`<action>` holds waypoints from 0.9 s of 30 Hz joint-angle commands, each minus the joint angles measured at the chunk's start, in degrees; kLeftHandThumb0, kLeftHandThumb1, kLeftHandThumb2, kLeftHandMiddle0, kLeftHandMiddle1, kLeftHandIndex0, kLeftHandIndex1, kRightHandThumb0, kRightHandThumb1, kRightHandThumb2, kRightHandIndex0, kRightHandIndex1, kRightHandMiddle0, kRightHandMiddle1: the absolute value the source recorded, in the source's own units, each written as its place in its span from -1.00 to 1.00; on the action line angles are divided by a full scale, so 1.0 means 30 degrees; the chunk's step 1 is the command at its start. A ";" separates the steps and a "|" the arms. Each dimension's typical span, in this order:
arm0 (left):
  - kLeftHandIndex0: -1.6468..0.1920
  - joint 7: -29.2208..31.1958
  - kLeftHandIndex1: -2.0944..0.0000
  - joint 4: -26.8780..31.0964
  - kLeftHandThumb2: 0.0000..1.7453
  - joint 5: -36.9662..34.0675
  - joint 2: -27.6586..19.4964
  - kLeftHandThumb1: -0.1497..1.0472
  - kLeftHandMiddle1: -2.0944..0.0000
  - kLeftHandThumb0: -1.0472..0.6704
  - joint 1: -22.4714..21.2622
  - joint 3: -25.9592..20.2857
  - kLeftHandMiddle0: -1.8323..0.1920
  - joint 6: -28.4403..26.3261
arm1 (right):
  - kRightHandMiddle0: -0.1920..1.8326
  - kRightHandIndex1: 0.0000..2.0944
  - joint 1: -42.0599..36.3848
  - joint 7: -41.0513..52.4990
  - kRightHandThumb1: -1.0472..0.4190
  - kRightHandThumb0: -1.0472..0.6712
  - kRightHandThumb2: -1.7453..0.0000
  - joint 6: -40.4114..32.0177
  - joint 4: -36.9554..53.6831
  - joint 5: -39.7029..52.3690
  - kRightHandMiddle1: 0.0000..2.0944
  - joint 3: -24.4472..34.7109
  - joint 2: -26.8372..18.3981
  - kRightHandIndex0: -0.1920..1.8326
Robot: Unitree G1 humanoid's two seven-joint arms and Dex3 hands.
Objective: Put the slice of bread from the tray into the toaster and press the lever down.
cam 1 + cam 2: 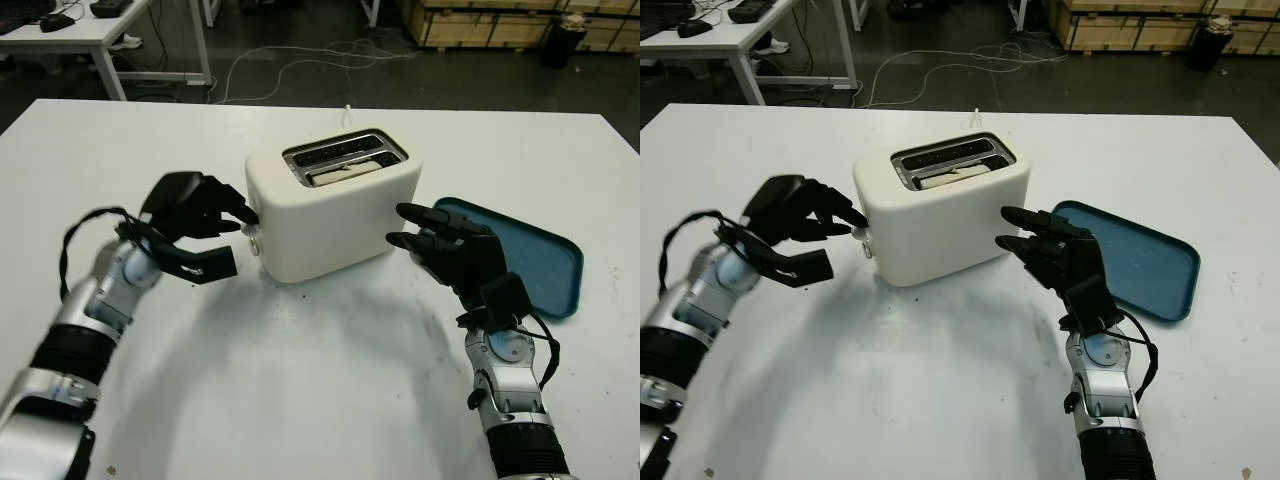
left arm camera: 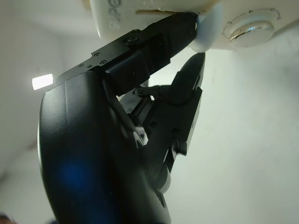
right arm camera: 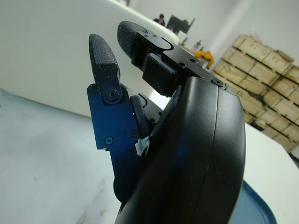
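Down in the near slot of the toaster point(image 1: 335, 205) sat the bread slice point(image 1: 345, 174), its tray point(image 1: 545, 262) bare at three o'clock. At nine o'clock the left hand point(image 1: 200, 222), clenched on nothing, had a fingertip at the lever point(image 2: 208, 28). The right hand point(image 1: 445, 245) was open beside the toaster's other end. I judged the fingertip might slip off, pushing the toaster sideways.

A white table point(image 1: 300, 400) is seen carrying a cream toaster point(image 1: 335, 215) near its middle, with a blue tray point(image 1: 540, 260) set flat just beside it on the right side. A few dark crumbs are scattered across the tabletop.
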State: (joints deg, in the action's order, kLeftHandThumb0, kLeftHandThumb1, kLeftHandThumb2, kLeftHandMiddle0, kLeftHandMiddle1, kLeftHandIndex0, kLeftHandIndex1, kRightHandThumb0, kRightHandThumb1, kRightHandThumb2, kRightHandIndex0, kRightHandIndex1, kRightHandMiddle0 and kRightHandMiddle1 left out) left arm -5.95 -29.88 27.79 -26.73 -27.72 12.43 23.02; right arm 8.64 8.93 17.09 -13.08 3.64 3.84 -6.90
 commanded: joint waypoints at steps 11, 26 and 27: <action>-0.47 0.0735 0.99 -0.1580 -0.92 0.1228 0.4309 0.77 -0.33 0.08 0.1886 0.4251 0.09 -0.0522 | 0.22 -0.86 -0.0005 0.0046 -0.82 -0.32 1.00 0.0007 -0.0164 0.0078 -1.00 -0.0021 0.0069 0.30; -0.45 0.1557 1.00 -0.0849 -0.93 0.0918 0.3607 0.79 -0.17 0.07 0.1257 0.3872 0.10 -0.0829 | 0.22 -0.85 0.0018 0.0009 -0.82 -0.34 1.00 -0.0065 -0.0110 0.0072 -1.00 -0.0013 0.0065 0.30; -0.44 0.1512 1.00 -0.0754 -0.93 0.0899 0.3558 0.79 -0.20 0.06 0.1215 0.3810 0.10 -0.0821 | 0.22 -0.85 0.0017 -0.0006 -0.82 -0.34 1.00 -0.0091 -0.0091 0.0063 -1.00 -0.0009 0.0061 0.30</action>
State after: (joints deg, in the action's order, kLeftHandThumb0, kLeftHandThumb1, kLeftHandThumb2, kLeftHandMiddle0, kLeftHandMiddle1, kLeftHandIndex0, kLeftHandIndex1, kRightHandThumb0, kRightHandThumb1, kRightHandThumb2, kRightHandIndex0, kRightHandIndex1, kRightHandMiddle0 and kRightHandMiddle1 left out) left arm -11.24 -30.48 26.47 -24.15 -25.87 12.46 21.86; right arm 8.63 8.92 17.09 -13.09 3.63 3.79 -6.90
